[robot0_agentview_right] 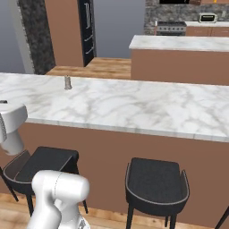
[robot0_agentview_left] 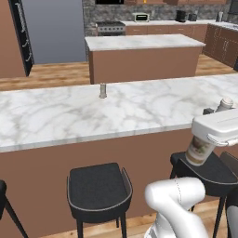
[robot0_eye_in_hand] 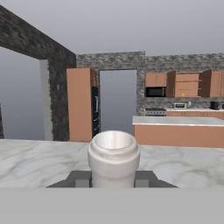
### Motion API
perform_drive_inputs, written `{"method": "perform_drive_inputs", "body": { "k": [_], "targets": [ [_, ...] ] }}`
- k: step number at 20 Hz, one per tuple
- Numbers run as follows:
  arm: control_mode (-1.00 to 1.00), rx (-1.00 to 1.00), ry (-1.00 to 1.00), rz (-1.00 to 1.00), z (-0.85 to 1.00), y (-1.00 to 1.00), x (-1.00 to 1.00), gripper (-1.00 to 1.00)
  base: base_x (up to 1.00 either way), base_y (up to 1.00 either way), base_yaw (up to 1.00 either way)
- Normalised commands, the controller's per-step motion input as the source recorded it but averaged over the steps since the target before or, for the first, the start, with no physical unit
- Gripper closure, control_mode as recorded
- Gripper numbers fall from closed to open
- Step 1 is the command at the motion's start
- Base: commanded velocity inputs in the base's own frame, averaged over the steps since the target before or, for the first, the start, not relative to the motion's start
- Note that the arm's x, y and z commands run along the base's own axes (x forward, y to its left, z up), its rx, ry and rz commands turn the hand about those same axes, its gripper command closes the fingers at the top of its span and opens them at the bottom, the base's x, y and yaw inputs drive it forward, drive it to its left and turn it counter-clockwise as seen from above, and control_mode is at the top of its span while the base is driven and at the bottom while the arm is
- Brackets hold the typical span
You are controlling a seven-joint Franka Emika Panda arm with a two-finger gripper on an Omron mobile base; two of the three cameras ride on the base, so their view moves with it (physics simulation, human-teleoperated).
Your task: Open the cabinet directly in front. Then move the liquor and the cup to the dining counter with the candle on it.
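Note:
My gripper (robot0_agentview_left: 211,135) is shut on the liquor (robot0_agentview_left: 200,149), a beige bottle with a pale label. It hangs tilted at the near edge of the dining counter (robot0_agentview_left: 93,116), over a stool. In the hand view the bottle's mouth (robot0_eye_in_hand: 113,148) rises between my dark fingers (robot0_eye_in_hand: 81,178). The candle (robot0_agentview_left: 102,90), a short grey cylinder, stands on the counter's far side, well left of the bottle; it shows again as the candle (robot0_agentview_right: 67,82) on the dining counter (robot0_agentview_right: 134,103). Far back, the cabinet (robot0_eye_in_hand: 188,84) stands with its doors open. A tiny yellow speck (robot0_eye_in_hand: 182,93) inside may be the cup.
Dark stools (robot0_agentview_left: 98,186) (robot0_agentview_left: 209,169) (robot0_agentview_right: 156,181) line the counter's near side. Beyond the counter stand a marble-topped island (robot0_agentview_left: 144,56), a black fridge (robot0_agentview_left: 51,28) and a stove (robot0_agentview_left: 110,28) on the back wall.

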Motion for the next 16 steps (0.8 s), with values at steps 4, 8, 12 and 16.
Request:
{"method": "perform_drive_inputs", "body": {
  "k": [4,8,12,16],
  "targets": [
    [1.0,0.0,0.0,0.0,0.0,0.0,0.0,1.0,0.02,0.0,0.0],
    [1.0,0.0,0.0,0.0,0.0,0.0,0.0,1.0,0.0,0.0,0.0],
    [1.0,0.0,0.0,0.0,0.0,0.0,0.0,1.0,0.0,0.0,0.0],
    [-1.0,0.0,0.0,0.0,0.0,0.0,0.0,1.0,0.0,0.0,0.0]
  ]
}}
